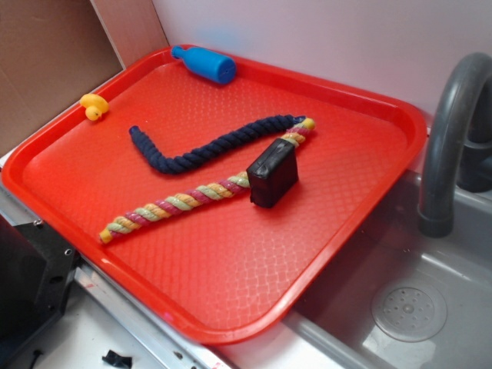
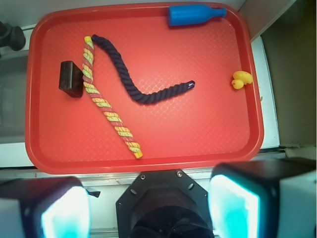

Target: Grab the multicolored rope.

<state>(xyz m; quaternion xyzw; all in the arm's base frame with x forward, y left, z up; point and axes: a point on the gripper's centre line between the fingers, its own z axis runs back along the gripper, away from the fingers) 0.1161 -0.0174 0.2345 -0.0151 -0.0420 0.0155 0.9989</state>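
Observation:
The multicolored rope [image 1: 177, 204] [image 2: 106, 106] lies slightly bent and diagonal on the red tray [image 1: 231, 269] [image 2: 198, 129]. It is a thick twisted cord of yellow, pink and pale green strands. A black block [image 1: 271, 173] [image 2: 71, 78] stands against it and hides part of it in the exterior view. My gripper [image 2: 148, 201] shows only in the wrist view. It is open and empty, high above the tray's near edge and well away from the rope. Its fingers [image 2: 64, 210] stand wide apart.
A dark navy rope [image 1: 207, 150] [image 2: 133, 84] curves beside the multicolored rope, nearly touching its far end. A blue bottle [image 1: 204, 63] [image 2: 193, 15] and a yellow duck [image 1: 94, 106] [image 2: 241, 79] sit near the tray's rim. A grey sink [image 1: 407, 307] with a faucet [image 1: 446, 138] adjoins the tray.

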